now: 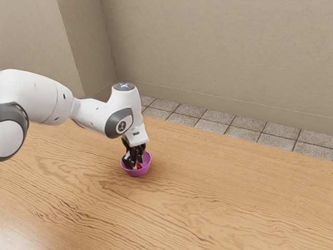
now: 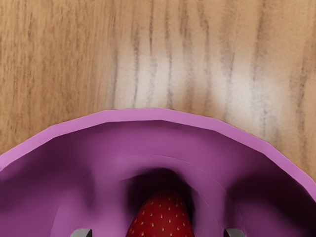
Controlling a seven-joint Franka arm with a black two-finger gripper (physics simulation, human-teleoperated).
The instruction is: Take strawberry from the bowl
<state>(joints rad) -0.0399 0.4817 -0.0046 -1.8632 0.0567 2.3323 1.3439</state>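
In the exterior view my gripper (image 1: 135, 164) points down into the purple bowl (image 1: 146, 167), and red of the strawberry (image 1: 139, 166) shows beside its fingertips. In the wrist view the strawberry (image 2: 162, 217) lies on the floor of the bowl (image 2: 158, 114), its seeded tip toward the bowl's far wall. The gripper (image 2: 158, 233) has one fingertip on each side of the strawberry, with a gap left on both sides, so it is open around the fruit. The rest of the strawberry is hidden below the wrist view's edge.
The bowl stands on a wooden table (image 1: 208, 198). Behind the table are a tiled floor (image 1: 213, 126) and a beige wall (image 1: 218, 52). The bowl's rim rises around my fingers.
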